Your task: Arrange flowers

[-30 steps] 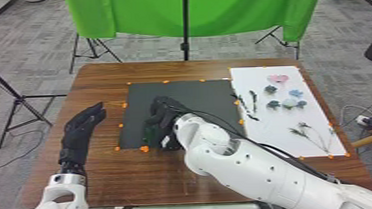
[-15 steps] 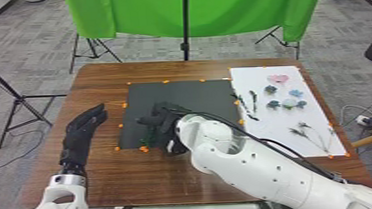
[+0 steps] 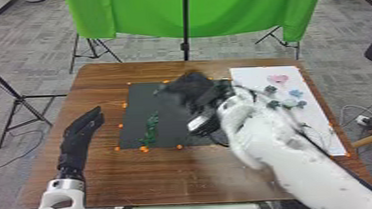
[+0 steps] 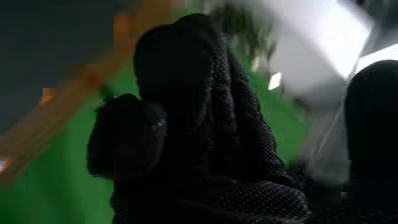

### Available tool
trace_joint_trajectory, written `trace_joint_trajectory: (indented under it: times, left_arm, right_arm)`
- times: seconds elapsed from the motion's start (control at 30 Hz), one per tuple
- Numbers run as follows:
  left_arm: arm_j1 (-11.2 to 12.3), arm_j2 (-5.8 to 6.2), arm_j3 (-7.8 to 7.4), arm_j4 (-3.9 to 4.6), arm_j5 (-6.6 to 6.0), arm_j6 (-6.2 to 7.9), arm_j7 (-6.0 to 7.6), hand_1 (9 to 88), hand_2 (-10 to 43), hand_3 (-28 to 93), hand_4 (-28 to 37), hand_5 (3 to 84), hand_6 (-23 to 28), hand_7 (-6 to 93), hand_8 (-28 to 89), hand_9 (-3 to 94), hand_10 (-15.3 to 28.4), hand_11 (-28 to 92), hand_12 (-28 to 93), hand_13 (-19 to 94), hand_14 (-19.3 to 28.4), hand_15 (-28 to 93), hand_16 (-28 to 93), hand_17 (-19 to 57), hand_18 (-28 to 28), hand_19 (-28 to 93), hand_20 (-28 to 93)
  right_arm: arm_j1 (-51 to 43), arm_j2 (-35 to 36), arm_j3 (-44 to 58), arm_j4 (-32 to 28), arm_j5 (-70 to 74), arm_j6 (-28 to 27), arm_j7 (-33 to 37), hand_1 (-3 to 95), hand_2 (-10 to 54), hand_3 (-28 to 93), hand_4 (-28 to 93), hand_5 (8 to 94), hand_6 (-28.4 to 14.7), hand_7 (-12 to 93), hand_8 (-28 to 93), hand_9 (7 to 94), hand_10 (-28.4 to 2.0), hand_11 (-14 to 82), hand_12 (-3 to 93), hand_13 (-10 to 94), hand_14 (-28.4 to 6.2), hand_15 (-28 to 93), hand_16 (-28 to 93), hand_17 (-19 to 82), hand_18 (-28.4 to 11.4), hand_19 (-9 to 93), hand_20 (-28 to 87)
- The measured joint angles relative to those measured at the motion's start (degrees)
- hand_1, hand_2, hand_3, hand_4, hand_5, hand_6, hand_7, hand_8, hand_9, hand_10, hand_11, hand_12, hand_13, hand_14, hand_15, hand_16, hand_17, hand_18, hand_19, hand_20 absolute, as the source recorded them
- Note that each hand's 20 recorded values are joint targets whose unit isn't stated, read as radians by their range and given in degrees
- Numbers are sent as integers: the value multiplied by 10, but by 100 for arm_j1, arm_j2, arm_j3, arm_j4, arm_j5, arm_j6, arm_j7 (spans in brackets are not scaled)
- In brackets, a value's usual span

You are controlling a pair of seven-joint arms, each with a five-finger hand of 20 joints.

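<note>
Lane on left, right side blocked.
Room over table (image 3: 106,140) between left hand (image 3: 79,128) and black sheet (image 3: 179,135); obstacles: green sprig (image 3: 151,128) on sheet, right hand (image 3: 195,89) above it, right arm (image 3: 268,137) alongside.

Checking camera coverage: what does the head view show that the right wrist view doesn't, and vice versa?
Head view: left hand, open at the table's left; green sprig on the black sheet's left part; pink flower and pale blue flower on the white sheet.

Right wrist view: glove weave up close, bright white patch, a greenish blur beside the fingers, can't tell what.

Both: right hand, black sheet, orange marks, table, green cloth.
</note>
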Motion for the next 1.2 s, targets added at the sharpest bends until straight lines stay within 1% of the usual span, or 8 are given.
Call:
trace_joint_trajectory:
  times: [0.33,0.53,0.73,0.83,0.97,1.0,1.1,1.2]
  left_arm:
    - [127,-52,-86,-59,26,-15,-31,305,-88,648,-178,425,24,126,-66,396,115,130,141,297,144,131,29,41,112,11,186]
    - [157,-61,-97,-72,102,-56,-76,309,-87,644,-174,427,24,127,-66,398,115,131,142,298,144,128,31,41,112,11,186]
    - [147,-62,-101,-85,192,-88,-95,313,-88,644,-173,413,25,120,-66,372,110,117,140,278,127,98,27,72,102,24,195]
    - [140,-55,-44,-94,193,60,63,320,-92,647,-170,387,21,129,-68,335,102,107,141,269,120,90,31,112,108,36,221]
    - [124,-43,79,-119,24,634,542,323,-95,647,-169,378,19,135,-70,323,99,105,142,270,120,95,36,123,116,35,238]
    - [123,-43,81,-137,-82,727,600,323,-95,647,-169,378,19,136,-70,324,100,105,143,270,121,97,37,120,116,32,238]
    - [122,-45,60,-175,-360,750,588,323,-95,647,-170,378,18,136,-71,330,100,109,145,272,125,101,38,101,112,22,234]
    - [128,-54,33,-182,-371,706,524,322,-95,648,-168,379,18,135,-71,335,101,109,146,274,128,106,39,92,109,18,228]
  right_arm:
    - [-2310,1301,2881,-351,-2922,-245,821,330,-95,594,-138,576,-54,112,-39,613,-185,214,279,783,-93,582,314,548,-158,932,457]
    - [-3894,1699,4550,-350,-2520,-1267,826,340,-95,580,-172,569,-53,109,-39,600,-183,200,273,779,-94,583,311,544,-157,932,461]
    - [-4628,1700,4899,-272,-2428,-1404,885,329,-95,578,-215,575,-54,110,-39,609,-181,195,265,785,-88,585,303,550,-151,932,458]
    - [-4852,1684,4872,-242,-2398,-1404,906,335,-95,578,-218,585,-52,114,-39,625,-177,199,266,793,-84,583,301,556,-145,932,460]
    - [-5068,1640,4843,-223,-2329,-1394,913,423,-95,606,-230,663,-33,168,-54,706,-146,238,266,836,-63,582,306,583,-134,932,487]
    - [-5085,1636,4805,-207,-2343,-1354,912,486,-95,565,-214,694,-25,186,41,746,-134,245,282,853,-53,579,312,599,-128,932,501]
    - [-5044,1649,4578,-123,-2621,-837,917,598,-95,501,-173,780,-5,235,167,853,-109,206,398,893,-36,574,318,639,-113,932,523]
    - [-4951,1667,4132,74,-3073,103,918,613,-95,512,-173,804,-1,251,177,880,-105,222,404,913,-29,567,320,655,-108,932,530]
